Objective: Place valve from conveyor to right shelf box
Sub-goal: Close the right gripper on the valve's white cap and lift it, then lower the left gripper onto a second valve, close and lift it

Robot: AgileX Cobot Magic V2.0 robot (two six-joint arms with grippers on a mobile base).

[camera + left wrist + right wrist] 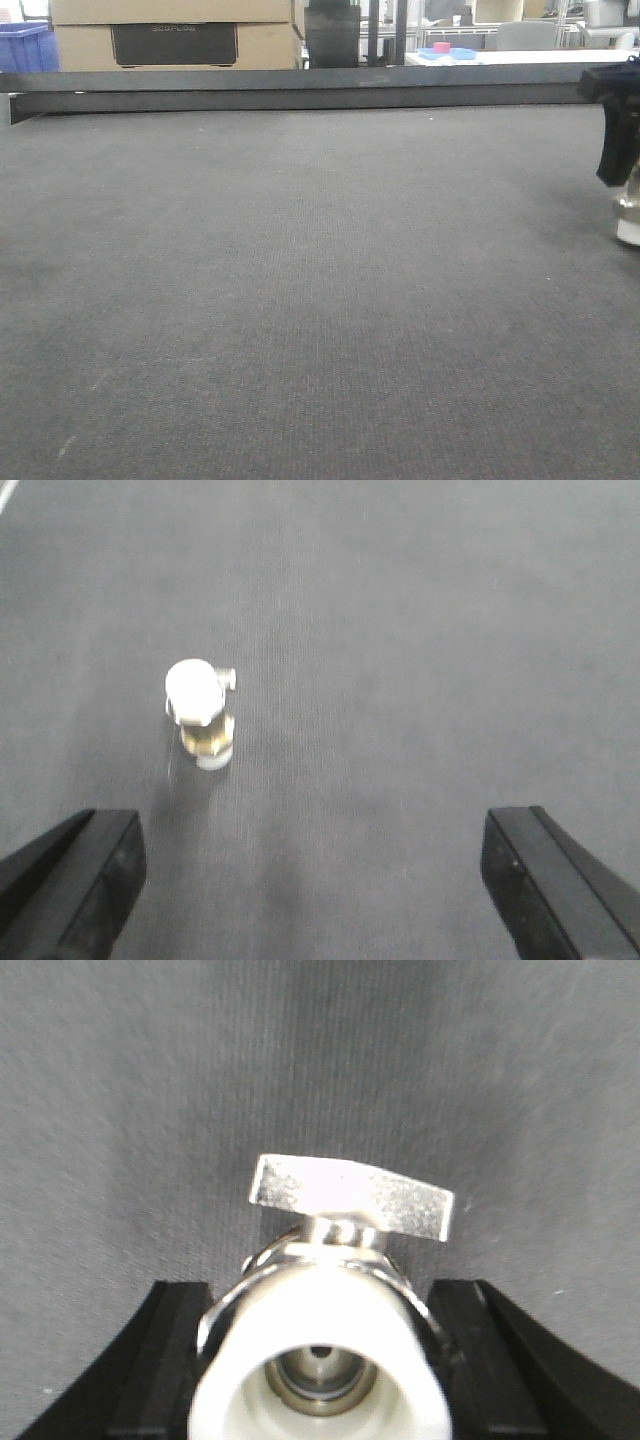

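In the right wrist view my right gripper (318,1355) is shut on the valve (330,1310). Its black fingers (165,1360) press both sides of the silvery body, the white end cap faces the camera and the flat metal handle points away. In the front view this gripper (618,150) hangs at the far right edge with the valve (629,212) under it, just over the dark grey conveyor belt (300,300). My left gripper (312,855) is open and empty above the belt. Another white-capped valve (200,715) stands upright on the belt ahead and left of it.
The conveyor's dark side rail (300,90) runs along the far edge. Behind it are cardboard boxes (170,35), a blue bin (25,48) and a white table with blue and pink items (447,51).
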